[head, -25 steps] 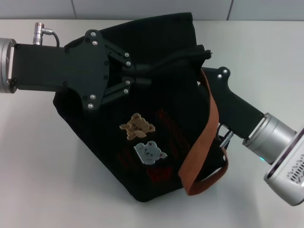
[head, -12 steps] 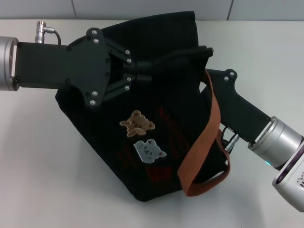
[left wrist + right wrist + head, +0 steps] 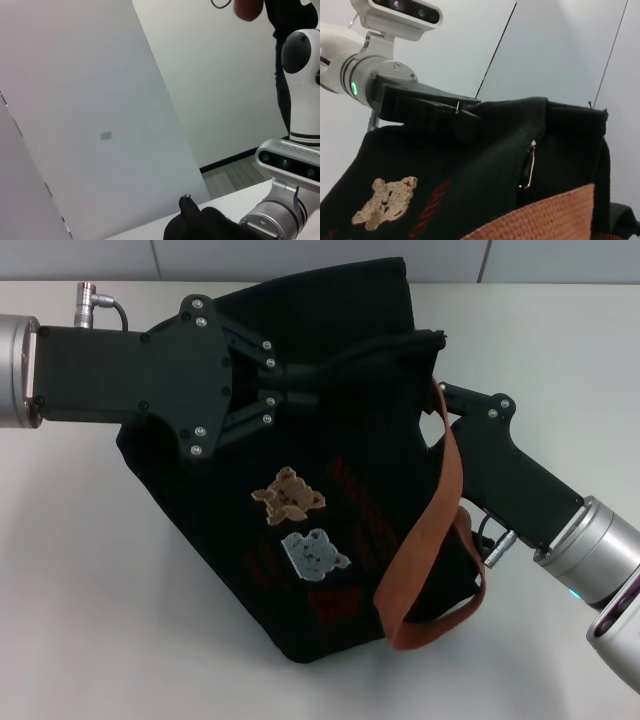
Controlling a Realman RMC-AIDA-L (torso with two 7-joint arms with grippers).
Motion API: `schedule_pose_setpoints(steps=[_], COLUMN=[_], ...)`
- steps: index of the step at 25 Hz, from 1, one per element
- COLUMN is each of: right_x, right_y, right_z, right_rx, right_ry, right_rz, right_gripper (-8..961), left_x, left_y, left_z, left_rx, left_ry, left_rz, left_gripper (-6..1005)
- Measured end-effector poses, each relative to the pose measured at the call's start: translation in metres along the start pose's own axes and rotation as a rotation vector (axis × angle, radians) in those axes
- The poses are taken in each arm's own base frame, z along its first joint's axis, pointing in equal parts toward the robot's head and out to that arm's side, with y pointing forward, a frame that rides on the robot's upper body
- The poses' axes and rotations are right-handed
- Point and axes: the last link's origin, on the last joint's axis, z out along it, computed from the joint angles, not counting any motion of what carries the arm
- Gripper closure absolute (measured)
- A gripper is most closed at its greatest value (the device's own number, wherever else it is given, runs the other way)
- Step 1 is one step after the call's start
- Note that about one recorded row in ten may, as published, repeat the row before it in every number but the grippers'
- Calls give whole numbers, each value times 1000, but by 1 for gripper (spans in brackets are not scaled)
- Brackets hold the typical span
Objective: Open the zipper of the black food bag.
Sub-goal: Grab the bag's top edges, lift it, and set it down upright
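The black food bag [image 3: 340,490] lies tilted on the white table, its tan bear patch [image 3: 288,495] and pale grey patch [image 3: 312,555] facing up. My left gripper [image 3: 290,388] comes in from the left and is shut on a raised fold of the bag's upper fabric; it also shows as the left gripper [image 3: 462,122] in the right wrist view. My right gripper [image 3: 435,348] reaches from the right to the bag's top corner, its tips lost against the black cloth. The zipper's silver pull tab [image 3: 530,169] hangs beside the dark opening. An orange-brown handle [image 3: 430,530] loops over the right arm.
The white table [image 3: 90,570] runs out on all sides of the bag, with a grey panelled wall [image 3: 320,258] behind. The left wrist view holds a wall, the right arm's wrist [image 3: 275,220] and a scrap of the bag [image 3: 200,226].
The right arm has drawn back toward the right and slightly down. The fabric ridge between the two grippers looks about the same. The left gripper keeps its hold.
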Motion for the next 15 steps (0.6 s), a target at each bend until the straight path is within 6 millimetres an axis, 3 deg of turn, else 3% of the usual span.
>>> schedule_pose_setpoints(steps=[2,15], right_x=[0,-2], right_y=[0,1], right_z=[0,8], right_rx=[0,-18], right_ry=[-1,-11], right_rz=[1,17], right_gripper=[746,784], left_x=[0,-1], left_y=[0,3], left_z=[0,0], left_rx=[-3,-6], left_ry=[1,6], left_rz=[2,1], left_gripper=[910,910])
